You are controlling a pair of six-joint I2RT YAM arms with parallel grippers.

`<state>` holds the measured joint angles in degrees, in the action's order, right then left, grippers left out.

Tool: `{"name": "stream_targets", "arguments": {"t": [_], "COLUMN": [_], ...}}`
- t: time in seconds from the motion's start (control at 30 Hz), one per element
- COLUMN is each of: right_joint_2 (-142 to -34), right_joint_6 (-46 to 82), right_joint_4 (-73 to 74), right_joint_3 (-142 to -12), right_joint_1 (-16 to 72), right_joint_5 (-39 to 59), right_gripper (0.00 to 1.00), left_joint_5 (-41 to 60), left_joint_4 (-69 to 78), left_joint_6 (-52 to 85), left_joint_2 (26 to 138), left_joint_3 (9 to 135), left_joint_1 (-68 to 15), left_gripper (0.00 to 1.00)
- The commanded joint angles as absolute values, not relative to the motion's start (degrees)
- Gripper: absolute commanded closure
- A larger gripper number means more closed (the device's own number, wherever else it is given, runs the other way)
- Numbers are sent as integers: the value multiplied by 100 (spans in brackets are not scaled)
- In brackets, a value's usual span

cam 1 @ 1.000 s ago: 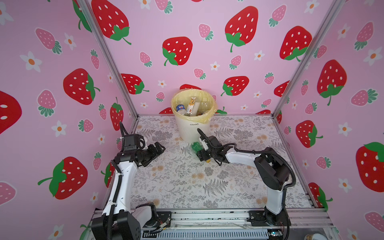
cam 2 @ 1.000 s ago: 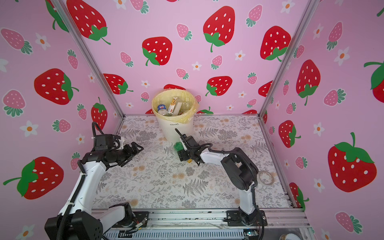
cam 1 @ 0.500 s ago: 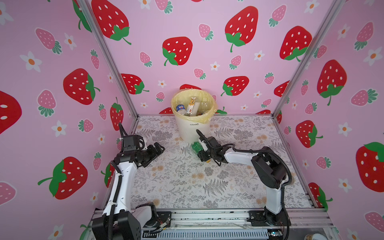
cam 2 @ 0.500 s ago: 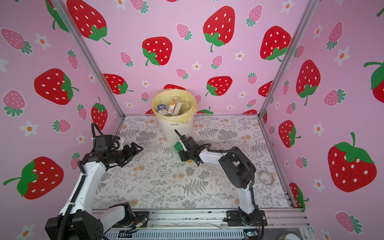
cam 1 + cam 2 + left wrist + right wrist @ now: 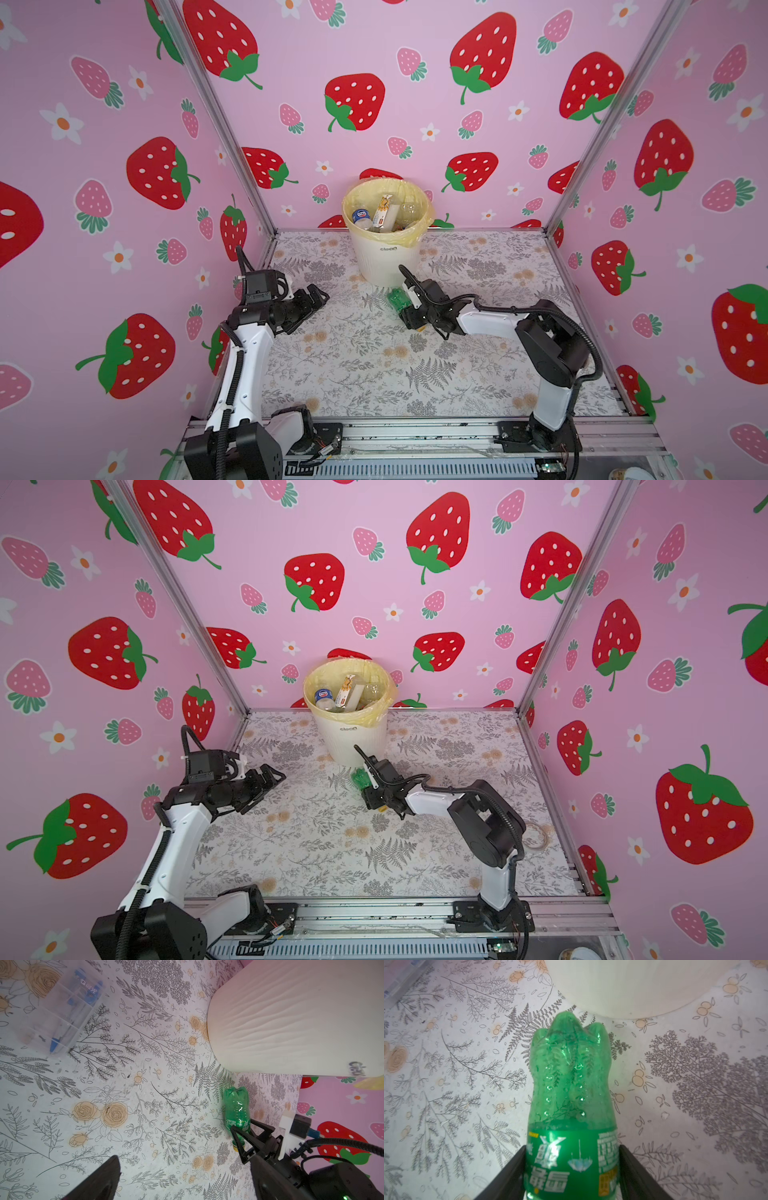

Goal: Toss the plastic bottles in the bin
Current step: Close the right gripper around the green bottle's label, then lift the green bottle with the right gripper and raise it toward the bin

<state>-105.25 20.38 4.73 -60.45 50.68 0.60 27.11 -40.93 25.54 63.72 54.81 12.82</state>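
A green plastic bottle [image 5: 398,300] [image 5: 360,780] lies on the floral mat just in front of the bin [image 5: 384,259] [image 5: 353,744], base toward the bin. My right gripper [image 5: 409,311] [image 5: 572,1159] is closing on its labelled part. In the right wrist view both fingers [image 5: 517,1161] are at the label's sides. The left wrist view shows the bottle [image 5: 236,1109] and its yellow cap [image 5: 236,1148] by the bin wall [image 5: 291,1022]. Inside the yellow-lined bin lie several plastic bottles [image 5: 362,216]. My left gripper [image 5: 316,297] [image 5: 187,1184] hangs open and empty at the left.
A clear plastic box [image 5: 62,1012] with blue items stands on the mat, seen in the left wrist view. A tape roll [image 5: 538,837] lies near the right wall. Pink strawberry walls with metal posts [image 5: 216,120] close three sides.
The right gripper's fingers have closed in on the green bottle, and the arm has edged slightly away from the bin. The left arm has barely moved.
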Motion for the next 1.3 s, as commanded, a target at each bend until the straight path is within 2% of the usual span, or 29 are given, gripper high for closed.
{"name": "stream_targets", "arguments": {"t": [0.0,0.6,1.27], "right_joint_2": [-10145,-8674,-7249], "right_joint_6": [2192,2760,2855], "right_joint_4": [636,957,717], "right_joint_3": [-5823,-4727,-4333], "right_joint_1": [5129,5152,5156], "right_joint_5": [8,-109,-454], "right_gripper": [34,34,36], "left_joint_5": [2821,2918,2918], "left_joint_4": [-4073,-3999,-3921], "left_joint_6": [2558,2566,2610], "left_joint_2": [6306,6289,6247], "left_joint_3": [5422,5352,5297], "left_joint_1": [1322,1324,1319], "left_gripper": [1,1,1]}}
